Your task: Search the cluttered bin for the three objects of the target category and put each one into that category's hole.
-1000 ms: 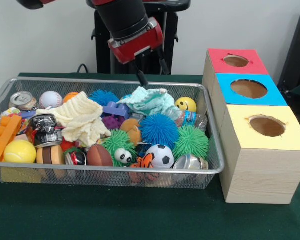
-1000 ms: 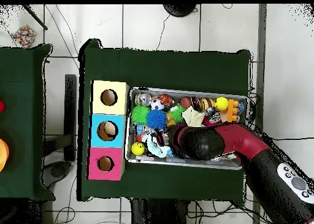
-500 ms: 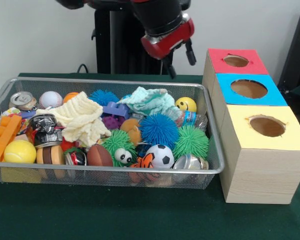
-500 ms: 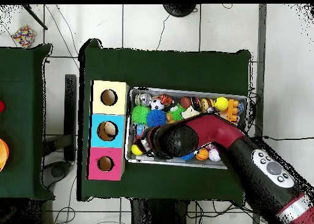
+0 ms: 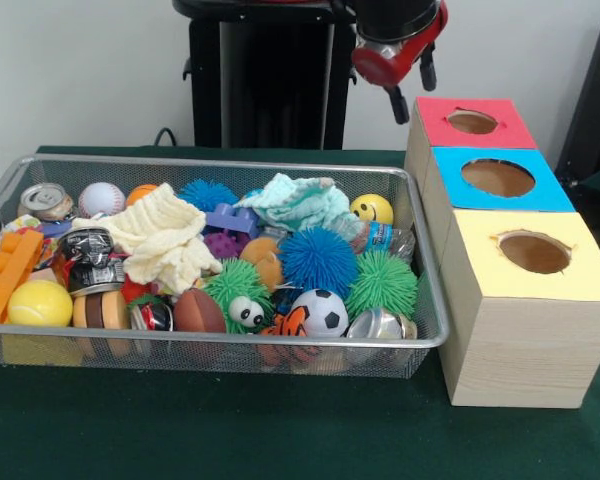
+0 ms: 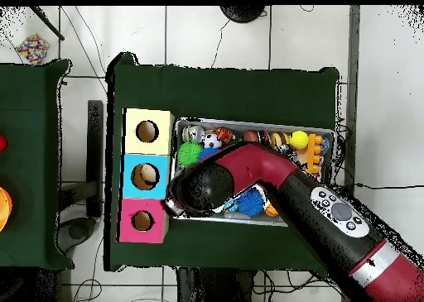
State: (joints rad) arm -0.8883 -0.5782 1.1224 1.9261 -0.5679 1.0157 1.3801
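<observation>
Red-and-black gripper (image 5: 410,88) raised just beside red-topped wooden box (image 5: 474,122), above wire mesh bin (image 5: 429,300) at its far box-side corner; jaws parted, holding nothing visible.

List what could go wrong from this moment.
1. The claw hangs close to the red box; a low sideways move might strike its edge.
2. The claw appears empty, so a trip to the holes may deliver nothing.
3. The bin is crowded; the towel covers items, so targets may be missed.
</observation>
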